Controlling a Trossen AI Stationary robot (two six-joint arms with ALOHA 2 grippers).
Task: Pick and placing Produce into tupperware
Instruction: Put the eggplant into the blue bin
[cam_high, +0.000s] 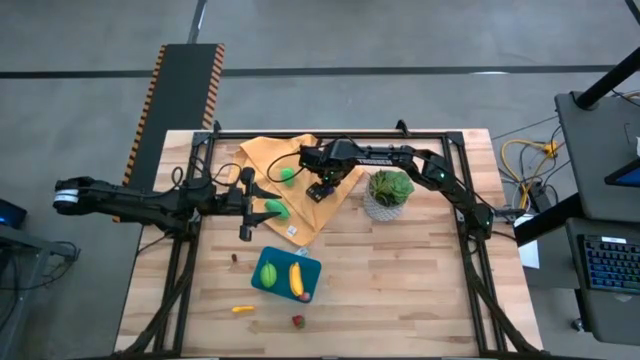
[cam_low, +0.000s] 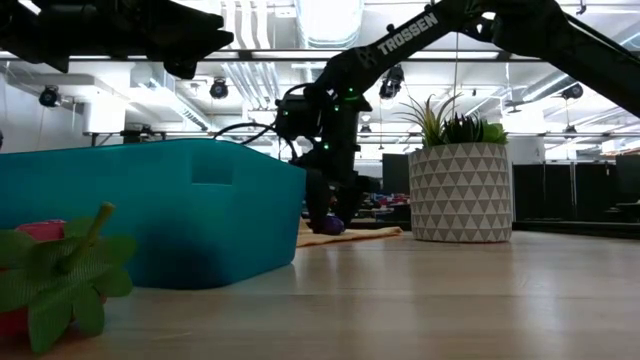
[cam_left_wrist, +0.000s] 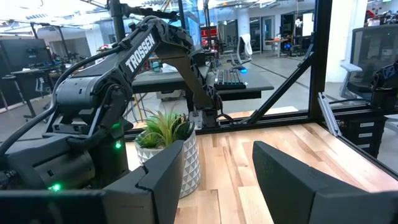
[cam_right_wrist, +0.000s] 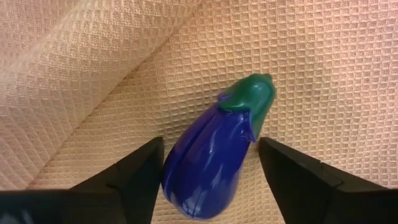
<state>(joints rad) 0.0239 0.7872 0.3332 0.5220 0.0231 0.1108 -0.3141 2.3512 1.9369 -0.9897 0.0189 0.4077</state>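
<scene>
Item: right hand (cam_right_wrist: 208, 177), fingers spread apart and pointed down. We found the glossy purple toy eggplant with a green cap (cam_right_wrist: 214, 152) lying directly between its two fingers on the large orange-yellow waffle-weave cloth (cam_right_wrist: 93, 74); neither finger visibly touched it. We judged the hand was placed astride the eggplant so that closing would grip it across its width.

Item: small teal-blue rectangular plastic tupperware (cam_high: 286, 274), well apart from the right hand, toward the surface's near edge. We logged a green rounded piece (cam_high: 269, 273) and a yellow toy banana (cam_high: 296, 279) already inside.

Item: left hand (cam_high: 244, 204), fingers parted and empty, waiting beside the cloth's edge. A green rounded toy (cam_high: 274, 209) lay just beside it; another green piece (cam_high: 288, 175) sat on the cloth near the right hand.

Item: leafy green plant in a grey patterned pot (cam_high: 388, 194), beside the right arm, not part of the task.

Loose pieces lay on the wooden surface (cam_high: 400, 290) near the tupperware.
</scene>
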